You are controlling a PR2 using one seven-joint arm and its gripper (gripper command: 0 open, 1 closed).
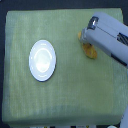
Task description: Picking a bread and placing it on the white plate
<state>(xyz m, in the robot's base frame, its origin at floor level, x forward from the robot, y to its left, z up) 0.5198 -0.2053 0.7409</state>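
The white plate (42, 60) lies flat on the green cloth at the exterior view's left, with nothing on it. The bread (89, 51), golden-orange, sits at the upper right of the cloth; only small parts of it show beneath the arm. My gripper (85, 41) is directly over the bread, at the end of the grey-white arm that comes in from the exterior view's right. The arm's body hides the fingers, so whether they are open or closed on the bread cannot be made out.
A green woven cloth (65, 95) covers the whole table surface. The arm (112, 40) spans the upper right corner. Dark clutter shows past the cloth's bottom edge.
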